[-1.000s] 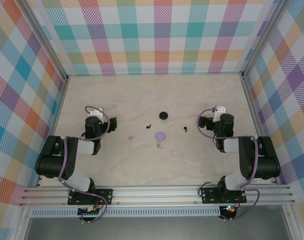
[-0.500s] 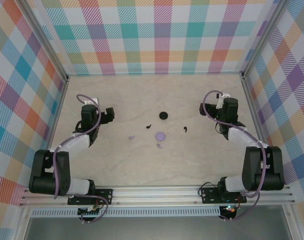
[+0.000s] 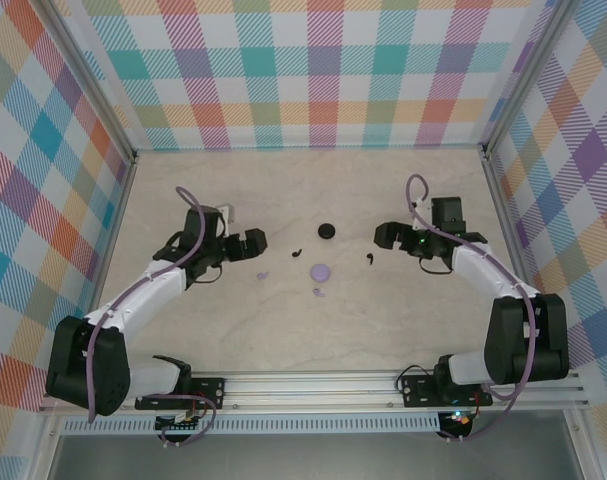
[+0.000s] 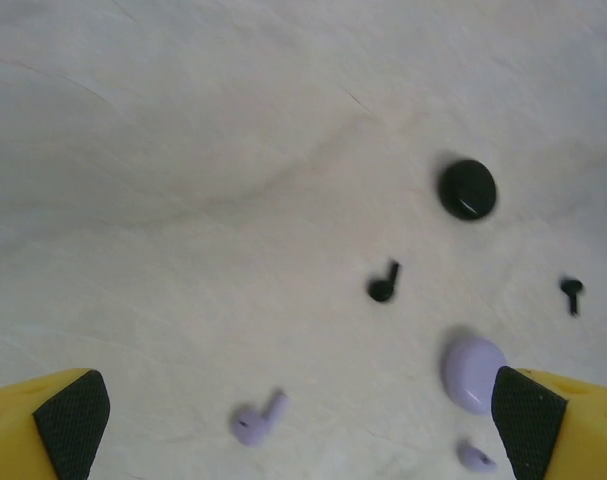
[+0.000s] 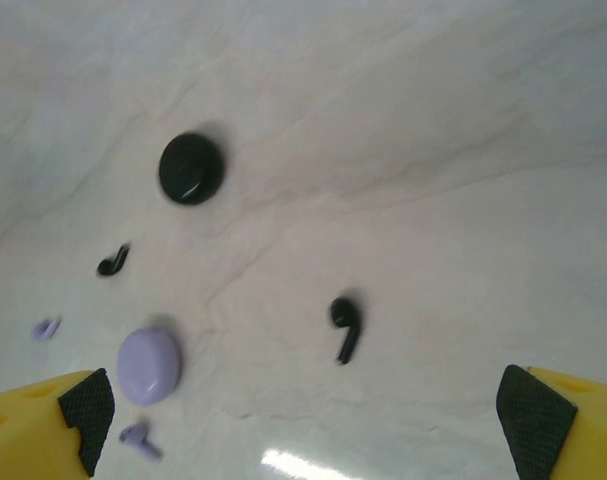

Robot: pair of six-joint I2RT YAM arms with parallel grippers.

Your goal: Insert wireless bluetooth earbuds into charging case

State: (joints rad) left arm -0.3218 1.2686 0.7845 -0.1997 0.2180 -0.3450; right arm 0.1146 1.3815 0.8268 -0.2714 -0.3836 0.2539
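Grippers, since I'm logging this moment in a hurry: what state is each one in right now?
Left gripper: open, holding nothing.
Right gripper: open, holding nothing.

I can read nothing in any of my views: no words, numbers, brand marks or signs.
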